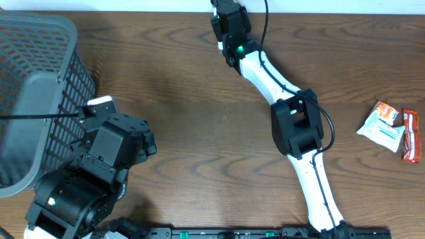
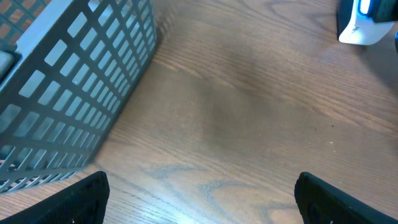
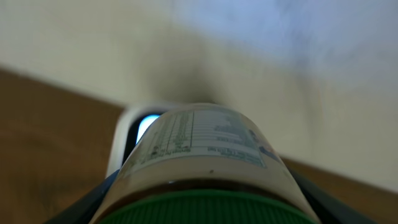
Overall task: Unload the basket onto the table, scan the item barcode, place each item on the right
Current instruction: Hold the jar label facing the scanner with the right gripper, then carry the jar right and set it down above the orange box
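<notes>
My right gripper (image 3: 208, 208) is shut on a bottle (image 3: 205, 146) that has a green cap and a white printed label. The label faces a white scanner (image 3: 134, 130) with a blue-lit window just behind it. From overhead, the right gripper (image 1: 229, 20) reaches to the table's far edge at top centre, and the bottle is hidden under it. The scanner (image 2: 367, 22) also shows at the top right of the left wrist view. My left gripper (image 2: 208, 202) hangs open over bare wood beside the basket, with nothing between its fingers; from above it (image 1: 139, 143) is at the lower left.
A grey mesh basket (image 1: 40, 79) fills the left side and lies close to the left arm; its wall (image 2: 74, 81) shows in the left wrist view. At the right edge lie a white-and-orange packet (image 1: 382, 126) and a red bar (image 1: 411, 136).
</notes>
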`<move>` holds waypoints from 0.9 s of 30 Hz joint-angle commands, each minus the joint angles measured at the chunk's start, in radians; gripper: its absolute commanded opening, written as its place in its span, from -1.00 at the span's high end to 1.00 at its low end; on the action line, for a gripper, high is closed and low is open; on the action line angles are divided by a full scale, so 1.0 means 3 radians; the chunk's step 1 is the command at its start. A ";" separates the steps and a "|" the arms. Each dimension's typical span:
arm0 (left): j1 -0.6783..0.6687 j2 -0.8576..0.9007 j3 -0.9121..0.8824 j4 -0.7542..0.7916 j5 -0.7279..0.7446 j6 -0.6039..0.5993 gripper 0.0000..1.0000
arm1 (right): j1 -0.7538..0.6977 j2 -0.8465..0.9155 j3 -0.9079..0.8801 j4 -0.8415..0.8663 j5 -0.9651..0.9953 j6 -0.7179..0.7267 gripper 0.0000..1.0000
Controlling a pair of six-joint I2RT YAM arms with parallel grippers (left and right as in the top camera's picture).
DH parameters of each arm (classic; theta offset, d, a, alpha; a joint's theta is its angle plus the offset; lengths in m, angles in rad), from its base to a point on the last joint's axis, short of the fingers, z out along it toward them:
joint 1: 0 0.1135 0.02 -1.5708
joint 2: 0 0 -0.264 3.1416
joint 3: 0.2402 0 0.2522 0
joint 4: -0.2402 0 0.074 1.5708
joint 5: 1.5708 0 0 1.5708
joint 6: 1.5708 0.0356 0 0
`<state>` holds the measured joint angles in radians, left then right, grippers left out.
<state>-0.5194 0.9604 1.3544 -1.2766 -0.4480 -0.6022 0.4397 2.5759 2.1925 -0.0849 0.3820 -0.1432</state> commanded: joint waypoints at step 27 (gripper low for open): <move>0.0013 -0.0003 0.0020 -0.0009 -0.0055 0.0019 -0.90 | -0.1427 -0.0993 0.0014 -0.3643 -0.0546 0.2145 -0.01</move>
<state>-0.5194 0.9604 1.3544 -1.2766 -0.4480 -0.6022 0.0662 2.2845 2.1883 -1.1656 0.2348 0.4503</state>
